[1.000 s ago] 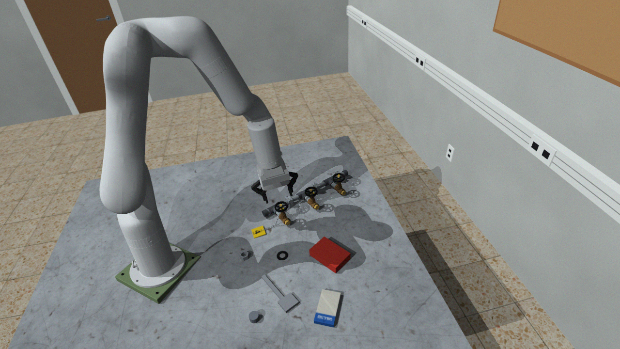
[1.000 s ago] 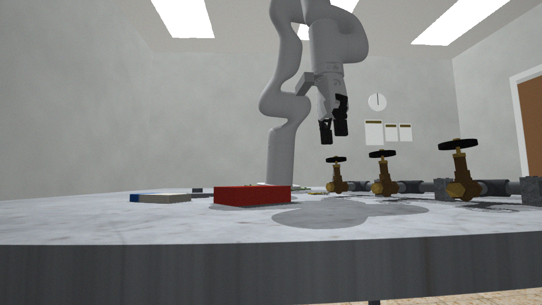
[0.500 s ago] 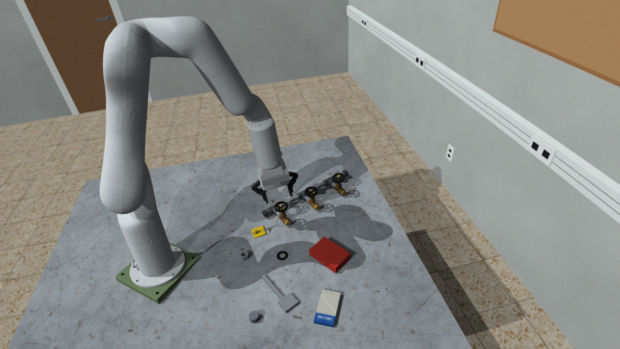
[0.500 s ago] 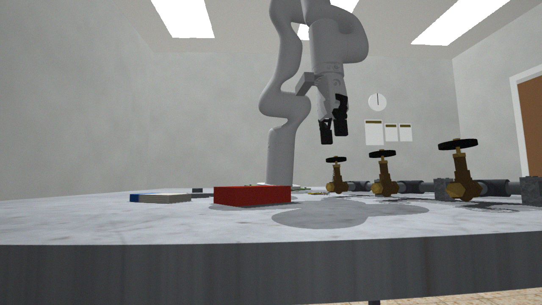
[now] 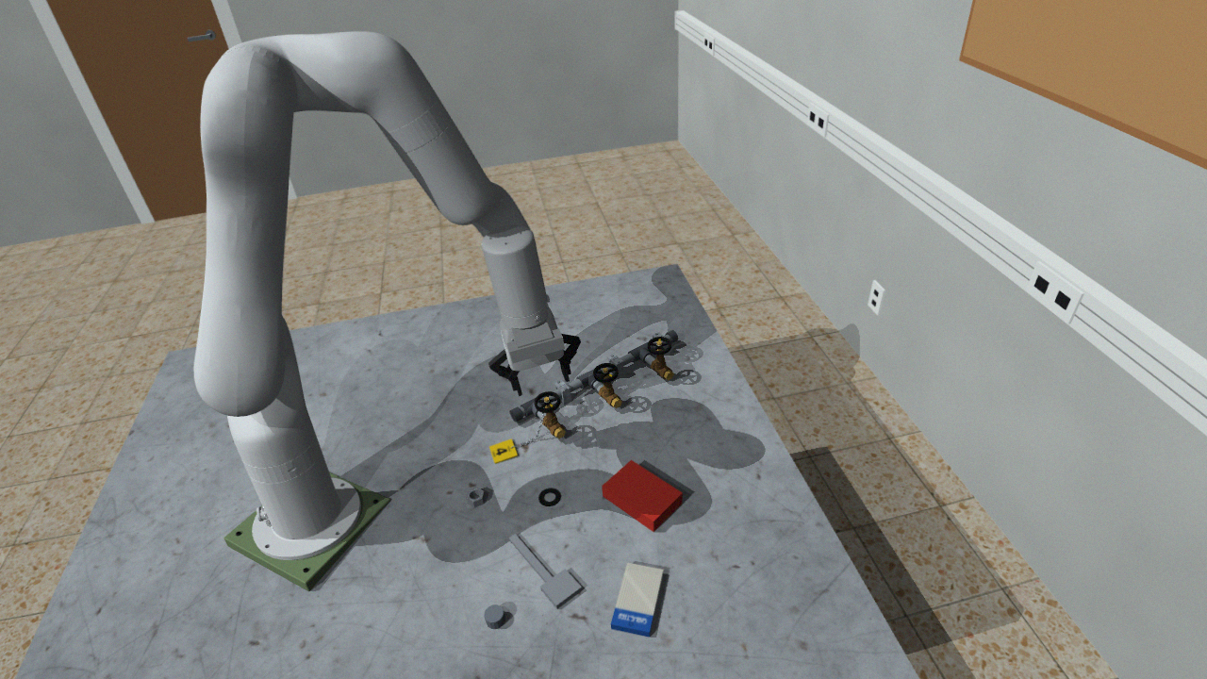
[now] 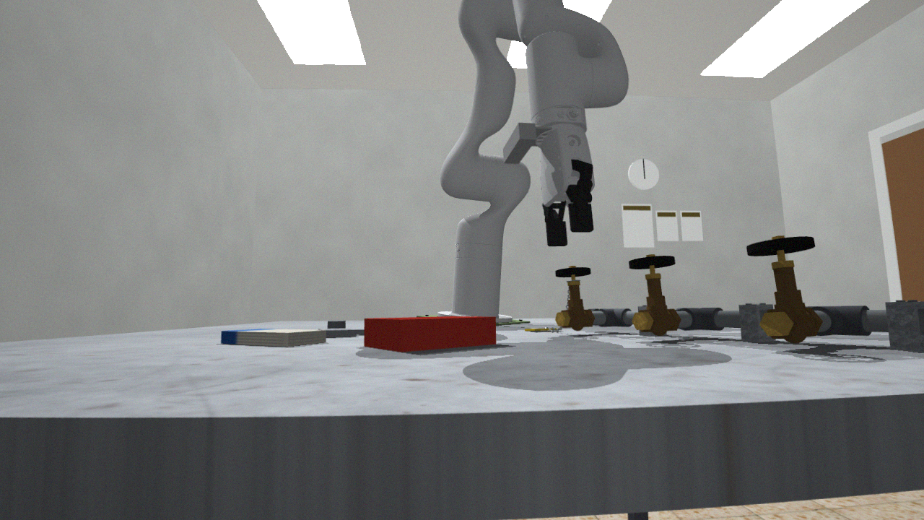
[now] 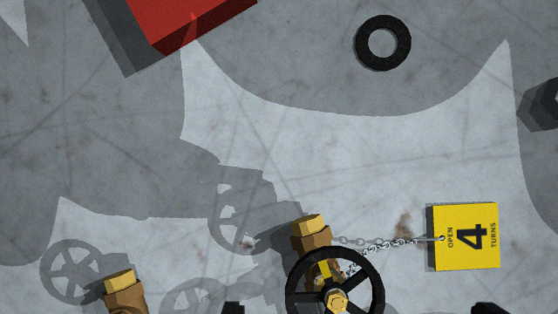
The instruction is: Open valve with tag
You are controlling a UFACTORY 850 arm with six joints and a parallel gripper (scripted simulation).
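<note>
Three brass valves with black handwheels stand along a grey pipe [image 5: 582,386]. The nearest-left valve [image 5: 548,399] [image 6: 572,271] [image 7: 335,283] has a chain [image 7: 379,244] running to a yellow tag [image 5: 503,451] [image 7: 466,235] that reads "OPEN 4 TURNS". The middle valve [image 5: 604,372] [image 6: 652,261] [image 7: 122,288] and the far valve [image 5: 659,344] [image 6: 779,246] have no tag. My gripper [image 5: 539,377] [image 6: 567,234] is open and empty. It hangs a short way above the tagged valve's handwheel, apart from it.
A red block [image 5: 641,492] [image 6: 429,333] [image 7: 174,17] lies in front of the valves. A black ring [image 5: 551,491] [image 7: 383,42], a grey nut [image 5: 479,495] [image 7: 542,105], a flat grey tool [image 5: 548,573], a grey cylinder [image 5: 498,615] and a white-and-blue box [image 5: 638,598] [image 6: 274,336] lie nearer the table's front.
</note>
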